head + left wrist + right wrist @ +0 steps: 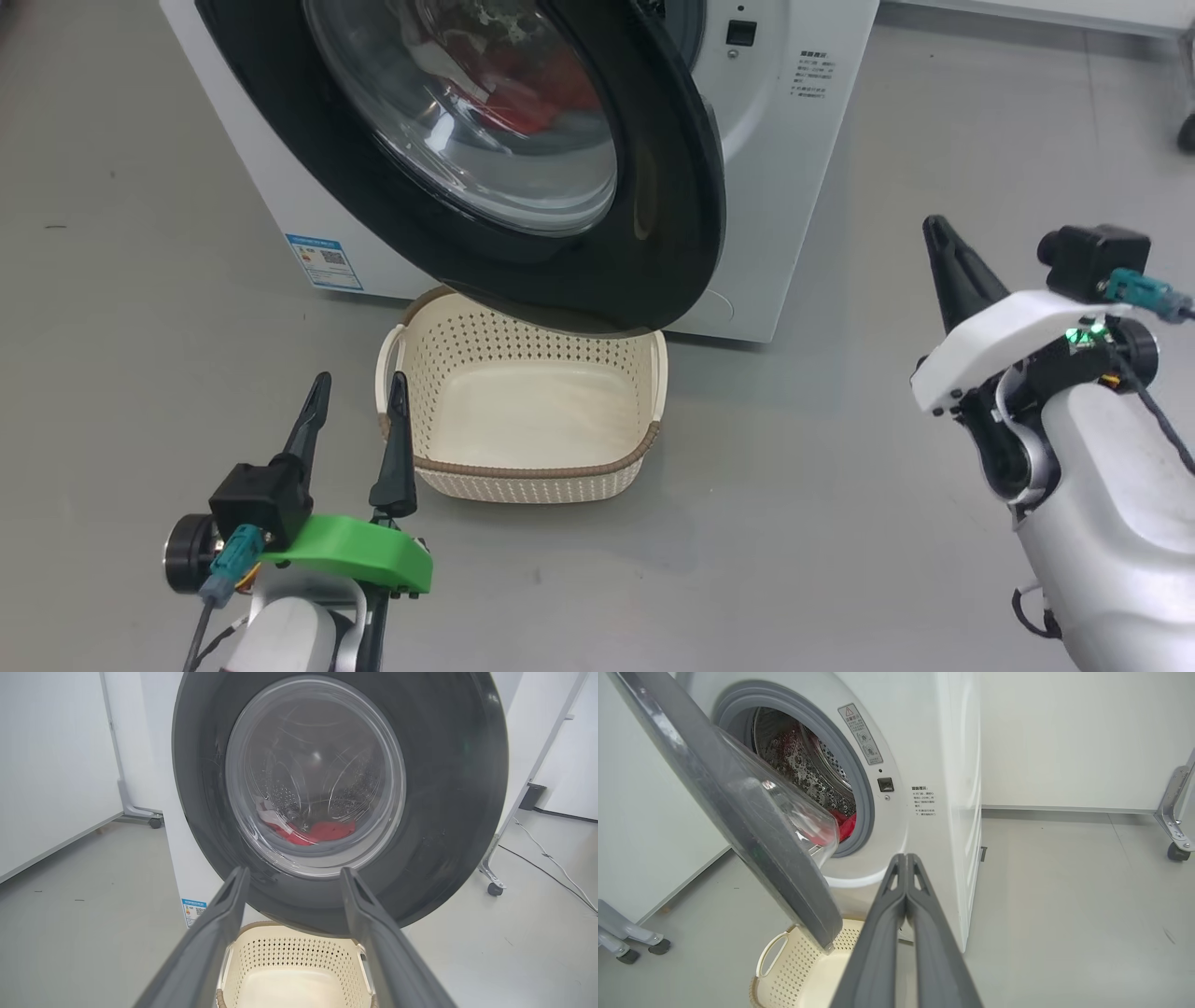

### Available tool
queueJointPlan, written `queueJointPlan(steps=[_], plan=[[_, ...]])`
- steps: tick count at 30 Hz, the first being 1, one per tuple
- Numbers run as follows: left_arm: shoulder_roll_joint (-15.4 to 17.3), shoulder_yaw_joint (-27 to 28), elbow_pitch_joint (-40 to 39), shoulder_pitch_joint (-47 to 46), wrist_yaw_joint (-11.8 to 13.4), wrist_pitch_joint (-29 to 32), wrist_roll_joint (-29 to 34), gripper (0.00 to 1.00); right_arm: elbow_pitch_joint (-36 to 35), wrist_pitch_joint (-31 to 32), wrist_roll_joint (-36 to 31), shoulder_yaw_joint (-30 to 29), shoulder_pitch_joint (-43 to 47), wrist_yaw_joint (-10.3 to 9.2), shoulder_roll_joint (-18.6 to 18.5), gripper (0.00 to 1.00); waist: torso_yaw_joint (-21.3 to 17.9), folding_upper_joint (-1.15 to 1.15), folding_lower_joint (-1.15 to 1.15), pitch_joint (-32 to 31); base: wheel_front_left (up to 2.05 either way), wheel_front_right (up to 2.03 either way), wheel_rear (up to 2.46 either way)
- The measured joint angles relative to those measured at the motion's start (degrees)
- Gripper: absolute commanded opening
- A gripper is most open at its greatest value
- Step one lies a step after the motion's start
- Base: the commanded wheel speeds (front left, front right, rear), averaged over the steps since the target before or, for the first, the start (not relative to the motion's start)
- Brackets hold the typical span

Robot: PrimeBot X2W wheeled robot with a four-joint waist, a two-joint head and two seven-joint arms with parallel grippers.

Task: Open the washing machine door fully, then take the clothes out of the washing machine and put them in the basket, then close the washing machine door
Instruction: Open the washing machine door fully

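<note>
The washing machine door stands partly open, swung out from the washing machine, its lower rim hanging above the far edge of the basket on the floor. The clothes lie red in the drum behind the glass. The left end effector hovers beside the basket's near left corner, fingers apart and empty. The right end effector is well off to the right, fingers pressed together, holding nothing.

Judging from this, reaching in now risks an arm striking the black rim, since the opening is narrow. A nudge from closed fingers could also slide off the glossy rim.

The right wrist view looks along the door's edge and reveals the gap, the grey gasket and the steel drum. The left wrist view faces the door front on, so how far it is open cannot be judged there
</note>
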Motion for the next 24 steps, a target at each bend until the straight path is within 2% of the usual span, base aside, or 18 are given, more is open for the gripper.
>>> queueJointPlan(steps=[3,6,7,8,9,12,24], plan=[[0.0,0.8,0.0,0.6,0.0,0.0,0.4,1.0,0.0,-2.5,-1.2,0.0,2.8,-0.12,0.7,0.0,-0.9,0.0,0.0,-0.6,0.0,0.0,0.0],[0.0,1.0,0.0,1.1,0.0,0.0,0.5,1.0,0.1,-4.7,-1.3,-0.3,5.3,-1.35,1.4,0.0,-1.5,0.0,0.0,-1.2,0.0,0.0,0.0],[0.0,1.1,0.0,1.4,0.0,0.0,0.5,1.0,0.1,-5.3,-1.5,-0.3,6.0,-1.71,1.5,0.39,-1.7,0.0,0.0,-1.3,0.0,0.0,0.0],[0.0,1.0,0.1,1.5,0.0,0.0,0.7,1.0,0.1,-6.0,-1.7,-0.4,6.7,-2.24,1.5,1.0,-1.9,0.0,0.0,-1.5,0.0,0.0,0.0],[0.0,0.9,0.1,1.7,-0.1,0.0,1.2,1.0,0.0,-7.5,-2.1,-0.9,8.0,-3.16,1.5,1.0,-2.1,0.0,0.0,-1.9,0.0,0.0,0.0],[0.0,0.9,0.1,2.0,-0.2,0.0,1.4,1.0,-0.7,-9.9,-2.5,-1.7,9.0,-4.05,1.5,1.0,-2.5,0.0,0.0,-2.2,0.0,0.0,0.0],[0.0,1.2,0.1,3.0,-0.7,0.0,1.4,1.0,-2.2,-12.7,-3.0,-1.7,13.1,-5.15,3.0,1.0,-3.0,0.0,0.0,-2.8,0.0,0.0,0.0]])
